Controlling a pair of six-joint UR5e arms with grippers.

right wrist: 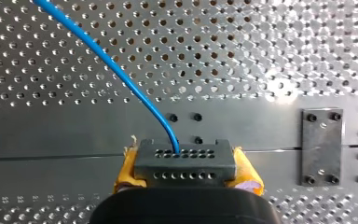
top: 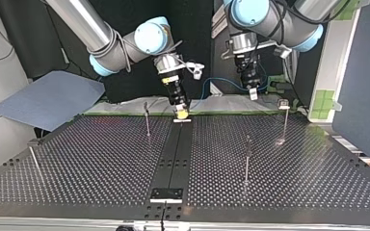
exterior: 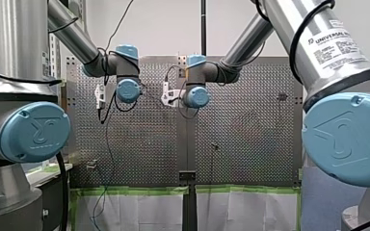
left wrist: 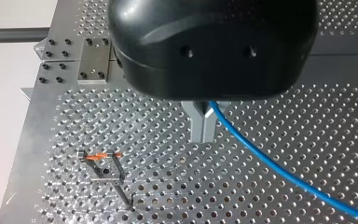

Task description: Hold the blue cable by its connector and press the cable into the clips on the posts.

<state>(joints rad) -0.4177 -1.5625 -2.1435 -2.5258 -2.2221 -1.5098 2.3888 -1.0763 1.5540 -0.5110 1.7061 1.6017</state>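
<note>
Our right gripper (right wrist: pixel 186 171) clamps the connector (right wrist: pixel 184 156), our left gripper (left wrist: pixel 203 127) pinches the blue cable (left wrist: pixel 279 163) beyond it; tugging could strain that joint.

Silver tubes (exterior: pixel 9 38), blue joint caps (exterior: pixel 34 131), black cables (exterior: pixel 63 192), yellow-padded right pincer (right wrist: pixel 185 163), perhaps white brackets (exterior: pixel 99 96)

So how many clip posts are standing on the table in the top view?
4 in the top view: left-edge post, tilted; centre-left post towards the far edge; centre-right post; far-right post. A thin upright at the near edge may be a fifth.
</note>
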